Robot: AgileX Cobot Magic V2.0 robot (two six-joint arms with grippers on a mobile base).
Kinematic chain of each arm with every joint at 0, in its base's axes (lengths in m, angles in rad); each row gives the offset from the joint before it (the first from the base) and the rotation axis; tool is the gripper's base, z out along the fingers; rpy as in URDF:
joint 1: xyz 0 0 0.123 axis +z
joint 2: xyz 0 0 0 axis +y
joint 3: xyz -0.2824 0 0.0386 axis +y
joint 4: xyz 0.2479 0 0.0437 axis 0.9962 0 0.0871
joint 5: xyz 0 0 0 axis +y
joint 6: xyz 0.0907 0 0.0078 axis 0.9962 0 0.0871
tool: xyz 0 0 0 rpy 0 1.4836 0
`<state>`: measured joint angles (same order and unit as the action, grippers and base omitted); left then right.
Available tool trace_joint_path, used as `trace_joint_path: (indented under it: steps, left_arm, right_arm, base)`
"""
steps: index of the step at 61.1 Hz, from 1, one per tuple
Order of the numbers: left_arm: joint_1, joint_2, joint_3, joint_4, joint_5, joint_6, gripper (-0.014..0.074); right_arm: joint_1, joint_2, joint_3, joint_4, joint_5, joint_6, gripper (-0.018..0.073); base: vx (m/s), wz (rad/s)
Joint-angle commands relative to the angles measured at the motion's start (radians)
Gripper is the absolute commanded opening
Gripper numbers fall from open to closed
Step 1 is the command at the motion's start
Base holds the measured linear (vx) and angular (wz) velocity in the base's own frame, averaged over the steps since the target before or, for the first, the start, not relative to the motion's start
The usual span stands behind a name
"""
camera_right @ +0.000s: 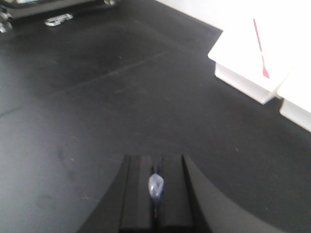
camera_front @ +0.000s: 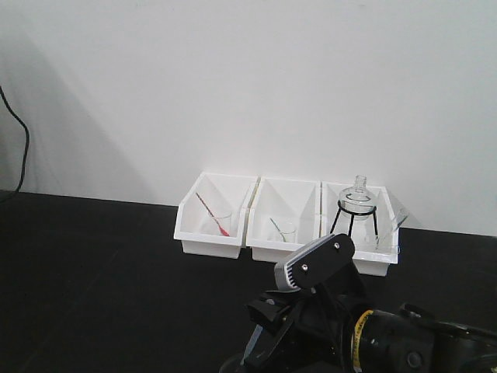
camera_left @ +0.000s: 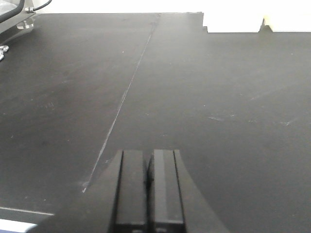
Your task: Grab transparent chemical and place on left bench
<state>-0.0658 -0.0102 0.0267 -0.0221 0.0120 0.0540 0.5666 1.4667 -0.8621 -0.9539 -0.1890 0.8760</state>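
Three white bins stand in a row against the back wall. The middle bin [camera_front: 268, 249] holds a small clear beaker [camera_front: 286, 231] with a clear rod in it. The right bin [camera_front: 380, 260] holds a clear round flask [camera_front: 356, 200] on a black tripod. The left bin [camera_front: 203, 245] holds a beaker with a red rod [camera_front: 212, 215]. My left gripper [camera_left: 149, 153] is shut and empty over bare black bench. My right gripper [camera_right: 155, 158] is shut, with a small pale spot showing in the slit between its fingers. It is short of the left bin [camera_right: 243, 77].
One arm's black wrist housing [camera_front: 314, 264] rises at the bottom centre of the front view, in front of the bins. A seam [camera_left: 126, 92] runs across the black bench. Metal equipment sits at the far left edge [camera_right: 58, 19]. A black cable [camera_front: 23, 148] hangs down the wall.
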Motion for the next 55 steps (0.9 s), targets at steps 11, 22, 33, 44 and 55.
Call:
trace_joint_path:
  steps: [11,22,33,44,55]
  left_arm:
    - [-0.002,-0.019,0.016,-0.001,-0.078,-0.008,-0.0003]
    - [-0.002,-0.019,0.016,-0.001,-0.078,-0.008,-0.0003]
    - [-0.002,-0.019,0.016,-0.001,-0.078,-0.008,-0.0003]
    - [-0.002,-0.019,0.016,-0.001,-0.078,-0.008,-0.0003]
    - [-0.002,-0.019,0.016,-0.001,-0.078,-0.008,-0.0003]
  right_arm:
    - [0.0,0.059,-0.033,0.005,-0.065,0.013,0.006]
    - [0.001,0.077,-0.033,0.005,-0.078,0.018,0.0212]
    - [0.001,0.076,-0.033,0.006,-0.078,0.081,0.0445]
    - [0.001,0.025,-0.028,0.005,-0.053,0.123,0.0579]
    - [0.001,-0.195,0.045,0.005,-0.032,0.132,0.0569]
  base:
    - [0.0,0.0]
    - [0.0,0.0]
    - [0.0,0.0]
    - [0.0,0.0]
    - [0.0,0.0]
